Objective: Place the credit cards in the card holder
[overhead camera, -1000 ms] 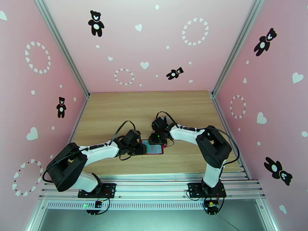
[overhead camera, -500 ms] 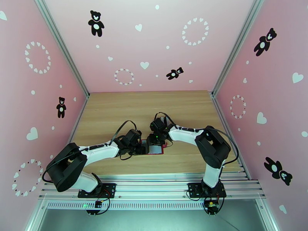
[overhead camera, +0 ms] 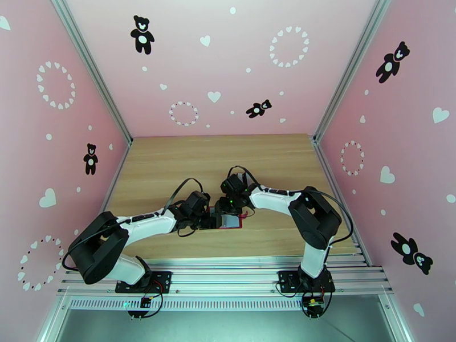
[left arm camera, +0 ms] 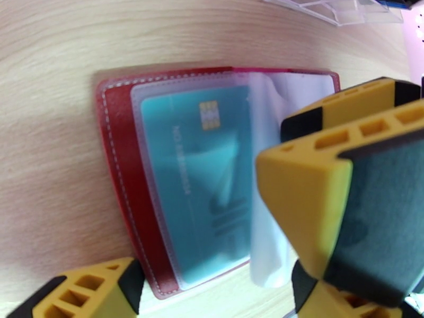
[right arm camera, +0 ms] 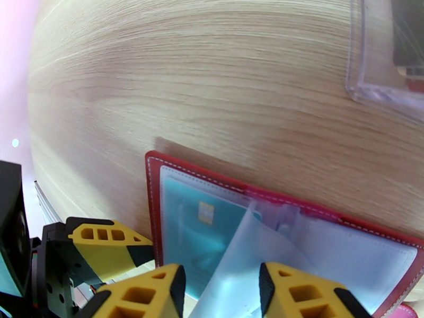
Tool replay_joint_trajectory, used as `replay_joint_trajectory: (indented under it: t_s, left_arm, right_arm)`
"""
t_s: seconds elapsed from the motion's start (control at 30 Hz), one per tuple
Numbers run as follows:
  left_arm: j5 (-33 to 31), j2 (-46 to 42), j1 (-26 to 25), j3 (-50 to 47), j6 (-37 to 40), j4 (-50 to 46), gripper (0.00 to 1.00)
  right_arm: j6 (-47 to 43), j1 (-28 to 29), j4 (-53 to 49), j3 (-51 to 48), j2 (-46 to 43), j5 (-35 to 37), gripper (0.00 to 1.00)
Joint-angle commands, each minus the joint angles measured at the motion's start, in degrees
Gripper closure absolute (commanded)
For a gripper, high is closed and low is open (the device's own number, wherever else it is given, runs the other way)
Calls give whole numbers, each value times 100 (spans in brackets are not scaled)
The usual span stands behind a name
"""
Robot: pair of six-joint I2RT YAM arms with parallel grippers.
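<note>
The dark-red card holder [left arm camera: 114, 155] lies open on the table between both arms [overhead camera: 232, 222]. A teal credit card [left arm camera: 196, 170] with a gold chip sits inside its clear left pocket [right arm camera: 183, 218]. My left gripper [left arm camera: 212, 245] hovers over that side with its jaws wide open and nothing between them; in the top view it is at the holder's left edge [overhead camera: 212, 219]. My right gripper [right arm camera: 220, 292] stands part open over the holder's far edge [overhead camera: 231, 209]. A clear sleeve leaf [right arm camera: 233, 261] rises between its fingers. I cannot tell if it is pinched.
A clear plastic slotted rack [right arm camera: 381, 75] lies just beyond the holder, with a dark card [right arm camera: 411, 33] in it; its edge shows in the left wrist view [left arm camera: 328, 6]. Bare wooden table [overhead camera: 228, 161] stretches behind, with pink walls on three sides.
My left gripper's jaws have opened wider beside the holder. The right arm has edged slightly toward the left. Less teal now shows in the holder from above.
</note>
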Motion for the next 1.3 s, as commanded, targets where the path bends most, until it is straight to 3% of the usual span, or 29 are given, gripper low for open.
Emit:
replay_joint_trajectory:
  t_s: [0.0, 0.93, 1.27]
  left_arm:
    - [-77, 83, -41, 73, 62, -134, 19]
    - [-246, 349, -51, 107, 53, -336, 19]
    - [-358, 378, -54, 179, 81, -449, 37]
  right_arm:
    - [99, 75, 108, -78, 89, -189, 57]
    - [263, 146, 217, 84, -124, -426, 56]
    - [134, 62, -17, 167, -340, -367, 56]
